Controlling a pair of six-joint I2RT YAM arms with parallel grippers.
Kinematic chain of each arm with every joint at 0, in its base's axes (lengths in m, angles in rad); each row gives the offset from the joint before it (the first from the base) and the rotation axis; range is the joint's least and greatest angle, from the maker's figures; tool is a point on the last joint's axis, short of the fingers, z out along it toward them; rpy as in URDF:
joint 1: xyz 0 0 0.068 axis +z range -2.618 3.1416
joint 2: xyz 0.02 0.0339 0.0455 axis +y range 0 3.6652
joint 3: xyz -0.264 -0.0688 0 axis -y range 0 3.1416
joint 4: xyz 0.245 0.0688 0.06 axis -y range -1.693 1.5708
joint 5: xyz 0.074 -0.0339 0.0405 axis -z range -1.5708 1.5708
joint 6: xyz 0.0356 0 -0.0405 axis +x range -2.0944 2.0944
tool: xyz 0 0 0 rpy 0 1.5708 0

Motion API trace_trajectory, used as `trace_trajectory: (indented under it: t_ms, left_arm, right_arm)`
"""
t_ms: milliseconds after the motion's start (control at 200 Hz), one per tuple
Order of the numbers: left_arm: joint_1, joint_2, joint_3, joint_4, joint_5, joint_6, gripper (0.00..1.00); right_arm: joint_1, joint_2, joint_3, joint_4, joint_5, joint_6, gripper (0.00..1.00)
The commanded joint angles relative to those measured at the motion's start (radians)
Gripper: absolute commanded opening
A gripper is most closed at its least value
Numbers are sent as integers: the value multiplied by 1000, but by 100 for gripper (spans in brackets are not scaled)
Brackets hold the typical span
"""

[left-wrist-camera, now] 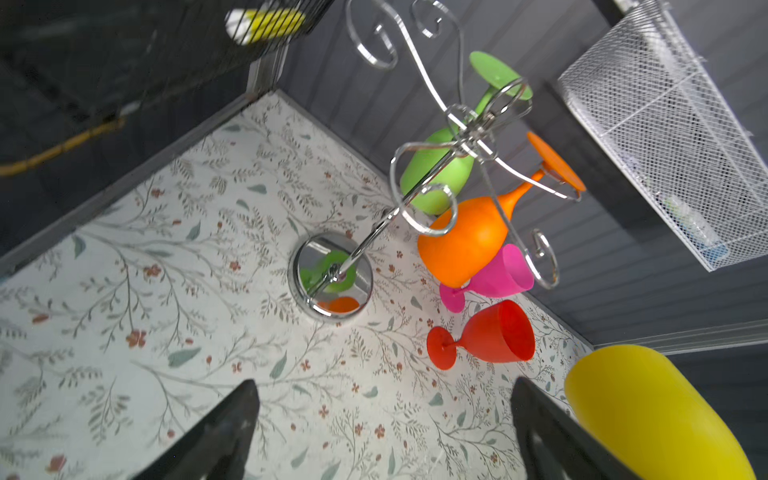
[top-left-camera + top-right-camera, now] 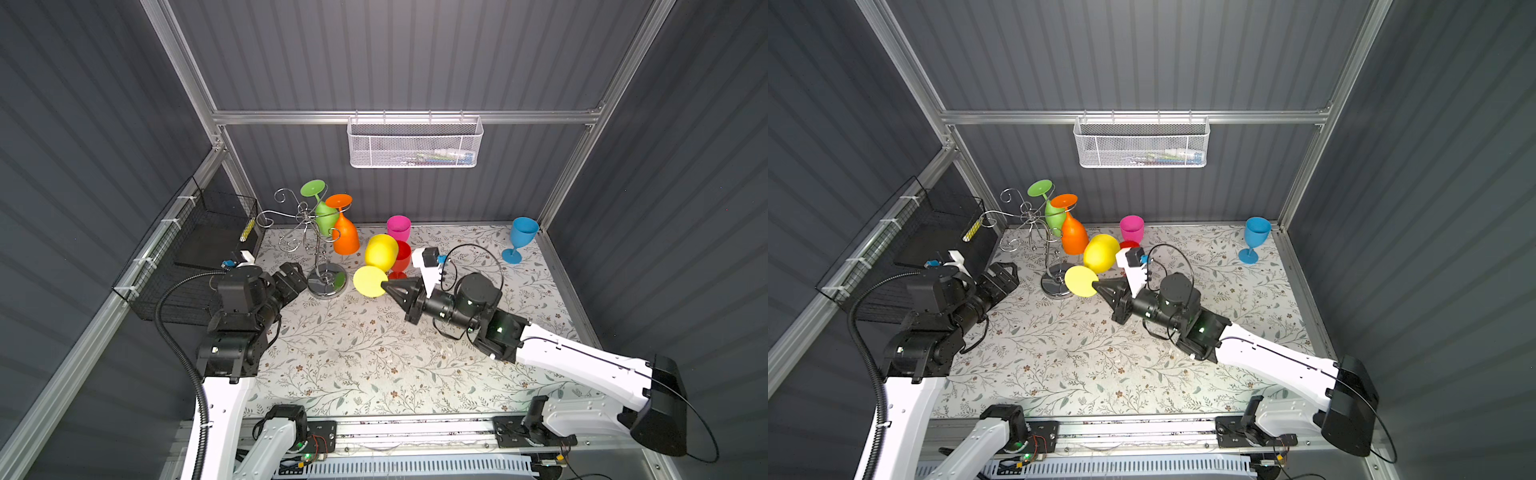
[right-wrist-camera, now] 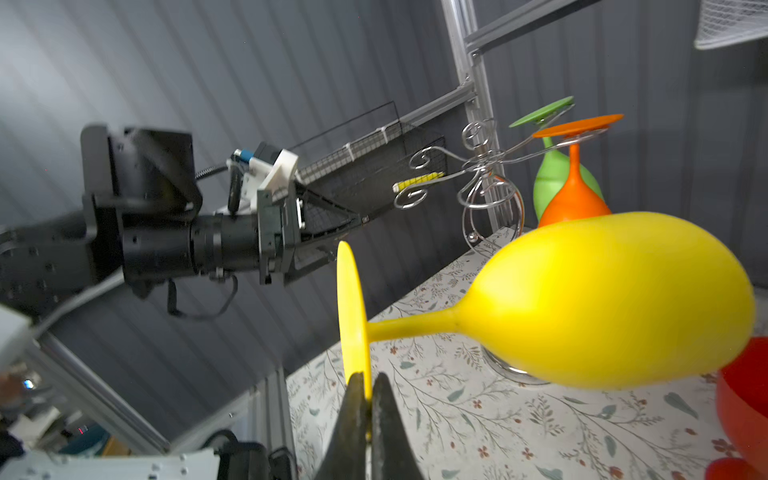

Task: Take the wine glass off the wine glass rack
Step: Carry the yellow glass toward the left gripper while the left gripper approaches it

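Observation:
The chrome wine glass rack (image 2: 306,217) stands at the back left on its round base (image 1: 331,276). A green wine glass (image 2: 325,216) and an orange wine glass (image 2: 345,237) hang upside down from its arms. A yellow wine glass (image 2: 381,251) lies tilted in the air to the right of the rack, apart from its arms. My right gripper (image 3: 365,380) is shut on the rim of the yellow glass's foot (image 2: 369,281). My left gripper (image 1: 384,384) is open and holds nothing, just left of the rack's base in both top views.
A pink glass (image 2: 398,227) and a red glass (image 2: 402,257) stand behind the yellow one, and a blue glass (image 2: 521,237) stands at the back right. A black wire basket (image 2: 216,232) hangs on the left wall, a white mesh basket (image 2: 415,143) on the back rail.

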Motion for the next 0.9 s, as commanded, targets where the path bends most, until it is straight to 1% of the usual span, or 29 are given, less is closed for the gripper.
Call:
trace_trajectory:
  t_ms: [0, 35, 100, 200, 285, 465, 585, 600, 630, 815, 895]
  left_arm:
    - [-1, -1, 3, -209, 1, -168, 94]
    - [-1, 2, 1, -258, 0, -193, 94]
    - [-1, 0, -17, -295, 19, -225, 94]
    - [-1, -41, -77, -289, 67, -283, 93]
    - [-1, -71, -127, -274, 108, -327, 91]
    - [-1, -70, -163, -315, 177, -400, 89]
    - [-1, -73, -199, -282, 241, -446, 88]
    - [-1, -74, -203, -277, 251, -451, 88]
    - [-1, -73, -214, -269, 264, -458, 87]
    - [-1, -69, -263, -234, 320, -490, 83]
    - [-1, -72, -295, -174, 343, -515, 81]
  right_arm:
    - [64, -11, -45, -11, 117, -256, 0]
    - [86, -10, -71, 6, 142, -286, 0]
    - [122, 0, -110, 38, 189, -346, 0]
    - [169, 33, -133, 64, 263, -435, 0]
    - [202, 71, -158, 120, 331, -492, 0]
    - [250, 163, -166, 194, 425, -581, 0]
    - [261, 217, -158, 242, 468, -630, 0]
    - [288, 221, -156, 245, 473, -635, 0]
    - [295, 237, -153, 251, 481, -642, 0]
    - [313, 309, -142, 311, 513, -695, 0]
    - [321, 344, -137, 345, 528, -721, 0]
